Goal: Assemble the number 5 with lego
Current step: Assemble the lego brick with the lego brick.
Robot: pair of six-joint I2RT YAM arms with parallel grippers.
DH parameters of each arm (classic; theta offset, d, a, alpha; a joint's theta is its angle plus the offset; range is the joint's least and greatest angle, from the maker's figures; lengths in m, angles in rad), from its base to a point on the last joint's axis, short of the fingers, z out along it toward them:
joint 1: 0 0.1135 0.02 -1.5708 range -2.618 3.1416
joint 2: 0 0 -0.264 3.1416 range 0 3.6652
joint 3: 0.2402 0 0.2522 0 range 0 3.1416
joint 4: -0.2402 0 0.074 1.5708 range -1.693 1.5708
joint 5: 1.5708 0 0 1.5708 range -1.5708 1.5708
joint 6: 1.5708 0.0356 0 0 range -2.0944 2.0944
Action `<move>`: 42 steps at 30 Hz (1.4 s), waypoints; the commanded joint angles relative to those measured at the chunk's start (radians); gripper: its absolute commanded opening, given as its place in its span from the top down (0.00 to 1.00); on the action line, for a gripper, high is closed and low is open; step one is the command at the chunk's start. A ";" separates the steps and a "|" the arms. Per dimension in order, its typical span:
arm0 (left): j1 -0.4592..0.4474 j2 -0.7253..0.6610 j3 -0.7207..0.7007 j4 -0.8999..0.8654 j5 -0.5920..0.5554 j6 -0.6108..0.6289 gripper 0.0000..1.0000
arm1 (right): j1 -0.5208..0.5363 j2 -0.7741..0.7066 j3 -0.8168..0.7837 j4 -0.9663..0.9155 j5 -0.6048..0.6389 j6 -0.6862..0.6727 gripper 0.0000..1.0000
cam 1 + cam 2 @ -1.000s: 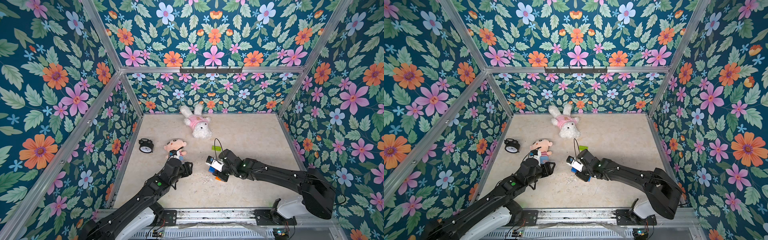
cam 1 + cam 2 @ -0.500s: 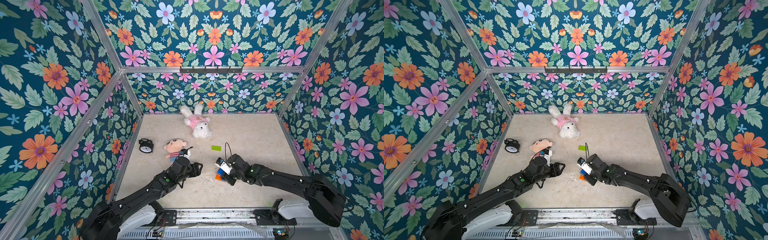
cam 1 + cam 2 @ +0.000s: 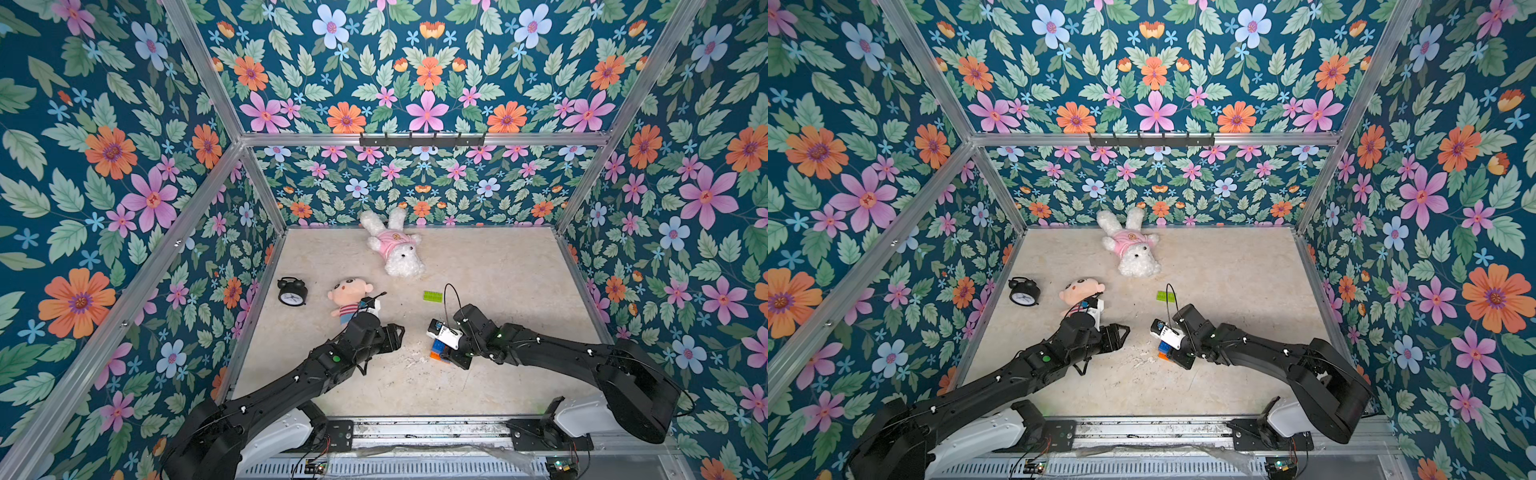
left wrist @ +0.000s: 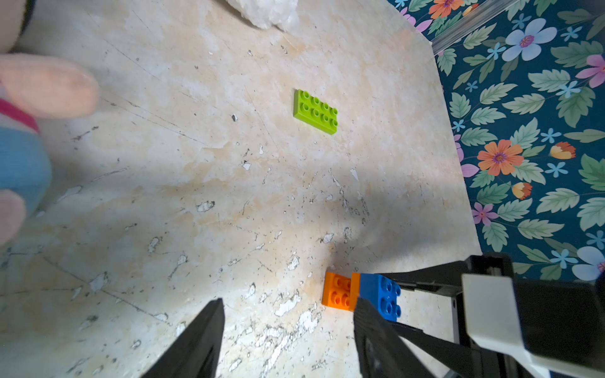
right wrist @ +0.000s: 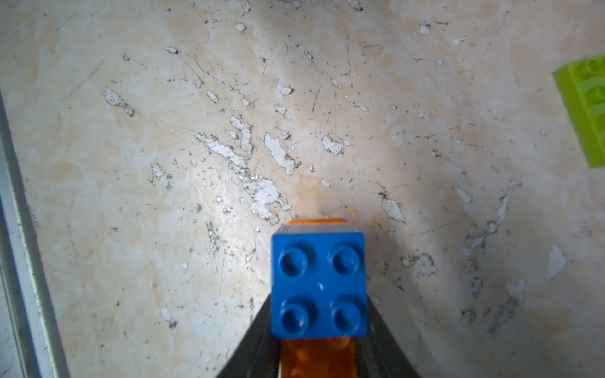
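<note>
My right gripper [image 3: 444,353] is shut on a joined stack of lego, a blue square brick [image 5: 317,284] on orange brick [image 4: 337,291], held low over the floor near the front middle. In the right wrist view the fingers [image 5: 258,330] press both sides of the stack. The left gripper [image 3: 400,331] stands open and empty a short way left of it, and in the left wrist view the left gripper [image 4: 288,314] points towards the stack. A lime-green oblong brick [image 3: 434,295] [image 3: 1166,295] [image 4: 316,111] lies flat and alone behind the right gripper.
A plush doll [image 3: 348,297] lies just behind the left wrist, with a black alarm clock [image 3: 292,291] to its left. A white plush animal in pink [image 3: 395,245] lies near the back wall. Floral walls enclose the beige floor [image 3: 498,270].
The left gripper has moved right, away from the doll and towards the held stack. The right gripper has drawn slightly nearer the front with the stack, uncovering the green brick.
</note>
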 commanded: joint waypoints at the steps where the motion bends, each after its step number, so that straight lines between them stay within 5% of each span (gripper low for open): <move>1: 0.001 0.012 0.015 0.000 0.011 0.013 0.32 | -0.002 0.013 0.004 -0.051 0.008 -0.006 0.70; 20: 0.000 0.029 0.020 -0.021 -0.038 -0.010 0.32 | 0.014 0.076 0.001 -0.084 0.095 0.120 0.70; 42: 0.000 -0.087 -0.002 -0.141 -0.190 -0.072 0.32 | 0.105 0.222 0.126 -0.043 0.053 0.015 0.72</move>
